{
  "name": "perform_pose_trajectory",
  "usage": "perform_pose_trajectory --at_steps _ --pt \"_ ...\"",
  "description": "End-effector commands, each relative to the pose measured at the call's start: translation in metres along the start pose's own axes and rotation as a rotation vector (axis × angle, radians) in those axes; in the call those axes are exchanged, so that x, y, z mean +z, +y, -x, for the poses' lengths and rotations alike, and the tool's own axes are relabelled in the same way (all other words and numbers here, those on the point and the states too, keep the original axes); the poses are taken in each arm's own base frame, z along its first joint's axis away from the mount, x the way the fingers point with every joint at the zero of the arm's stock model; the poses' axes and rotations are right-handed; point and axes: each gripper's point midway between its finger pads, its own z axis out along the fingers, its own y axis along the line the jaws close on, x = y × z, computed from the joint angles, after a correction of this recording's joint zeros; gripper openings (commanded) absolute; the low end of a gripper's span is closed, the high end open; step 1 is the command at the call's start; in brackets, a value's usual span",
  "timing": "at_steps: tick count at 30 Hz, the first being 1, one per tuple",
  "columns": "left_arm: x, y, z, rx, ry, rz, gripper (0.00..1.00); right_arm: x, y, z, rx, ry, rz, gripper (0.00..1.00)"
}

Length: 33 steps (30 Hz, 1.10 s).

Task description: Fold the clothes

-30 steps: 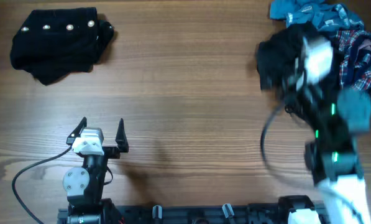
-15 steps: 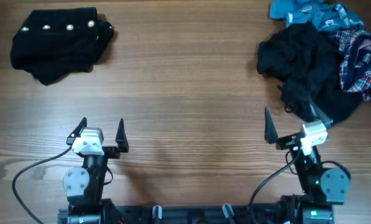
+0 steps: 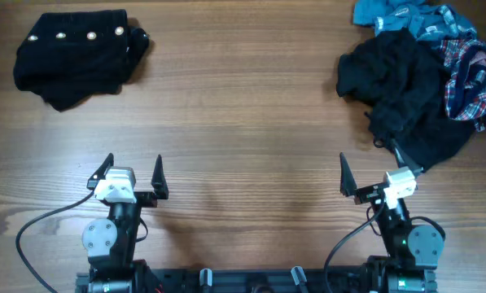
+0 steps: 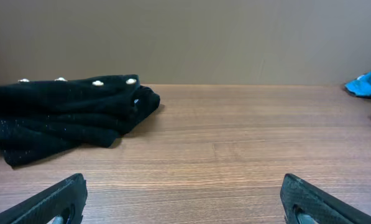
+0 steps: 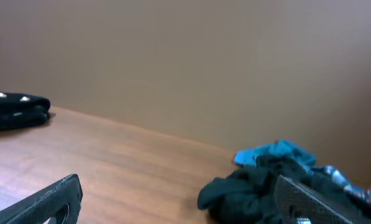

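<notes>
Altogether four garments point(image 3: 76, 55), left claw point(image 3: 133, 161), right claw point(image 3: 370, 159)

Black garment point(image 3: 72, 61), pale buttons point(image 3: 89, 36); black pile point(image 3: 405, 81), teal cloth point(image 3: 393, 15), red-blue plaid cloth point(image 3: 477, 88).

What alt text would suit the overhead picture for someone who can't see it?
A wooden table from above: a black garment with pale buttons lies far left, a crumpled pile of black, teal and plaid clothes far right. At the near edge, the left end effector and right end effector stand open, holding nothing.
</notes>
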Motion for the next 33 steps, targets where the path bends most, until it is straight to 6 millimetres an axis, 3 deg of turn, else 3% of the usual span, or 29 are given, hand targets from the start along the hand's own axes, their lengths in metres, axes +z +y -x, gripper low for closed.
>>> perform_pose_trajectory --at_steps 1,4,15,33 --pt "0.000 0.004 -0.003 -0.016 0.008 0.018 1.00 -0.001 -0.002 -0.007 0.023 0.027 -0.011 1.00" --pt "0.000 0.004 -0.003 -0.016 0.008 0.018 1.00 -0.002 0.001 -0.025 0.048 0.096 -0.004 1.00" --pt "0.000 0.004 -0.003 -0.016 0.008 0.018 1.00 -0.006 -0.030 -0.032 0.036 0.133 -0.183 1.00" --pt "0.000 0.004 -0.003 -0.016 0.008 0.018 1.00 -0.006 -0.030 -0.032 0.036 0.132 -0.185 1.00"
